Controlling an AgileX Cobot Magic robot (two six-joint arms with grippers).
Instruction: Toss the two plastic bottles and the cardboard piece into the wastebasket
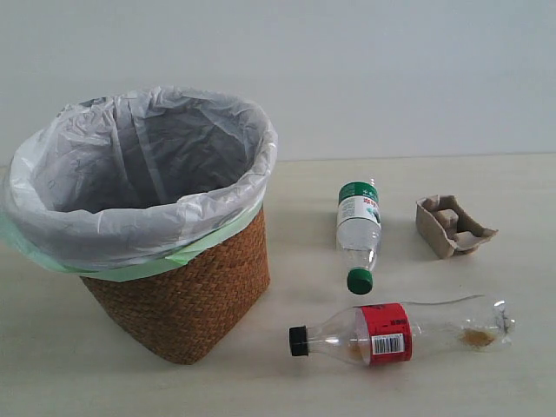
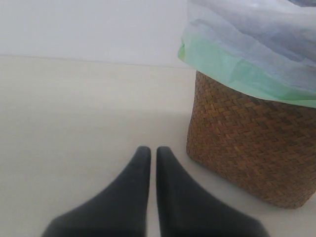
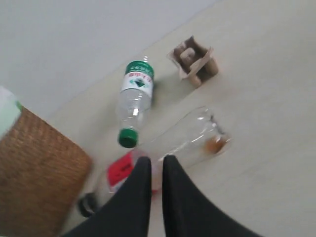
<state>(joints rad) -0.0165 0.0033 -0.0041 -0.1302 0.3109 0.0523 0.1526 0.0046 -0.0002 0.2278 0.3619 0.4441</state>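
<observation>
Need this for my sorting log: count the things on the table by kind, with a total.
plastic bottles: 2 (green-capped bottle, black-capped bottle)
cardboard piece: 1
wastebasket: 1
total: 4

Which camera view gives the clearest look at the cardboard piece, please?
The exterior view: the cardboard piece appears whole, unobstructed and sharp, with its raised bumps visible. The right wrist view also shows it whole, but blurrier. The left wrist view does not show it at all.

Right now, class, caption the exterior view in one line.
Lined wastebasket stands left of green-capped bottle, red-labelled bottle and cardboard piece.
</observation>
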